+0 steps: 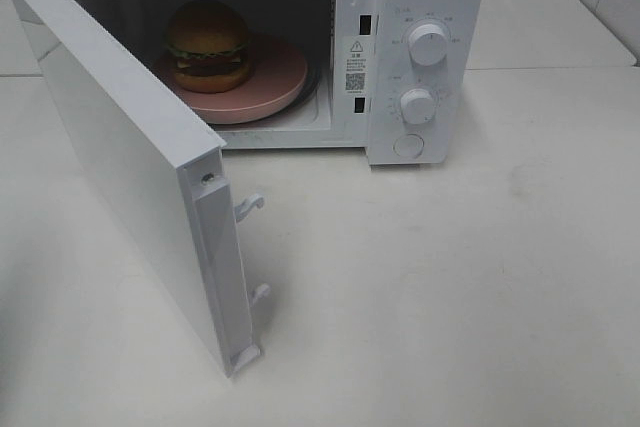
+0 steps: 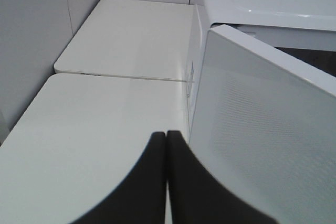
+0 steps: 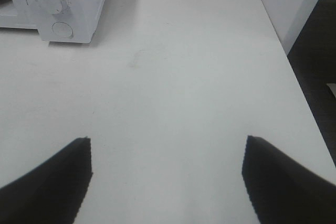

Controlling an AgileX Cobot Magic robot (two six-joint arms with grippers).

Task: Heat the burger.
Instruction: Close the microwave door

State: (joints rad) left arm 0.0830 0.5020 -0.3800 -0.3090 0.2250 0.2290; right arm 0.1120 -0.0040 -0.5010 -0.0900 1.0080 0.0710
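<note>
White microwave point(image 1: 425, 67), golden-brown burger point(image 1: 208, 44), pink plate point(image 1: 275, 82), white table point(image 1: 450, 287)

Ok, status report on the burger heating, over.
Left tool shut, right tool open, both empty. Golden-bun burger on pink round plate inside white microwave. Door open.

Left gripper point(image 2: 166, 135) fingers pressed together, nothing between. Right gripper point(image 3: 167, 145) fingers spread wide, empty.

White table point(image 1: 480, 277) w/ microwave point(image 1: 450, 7) on it
</note>
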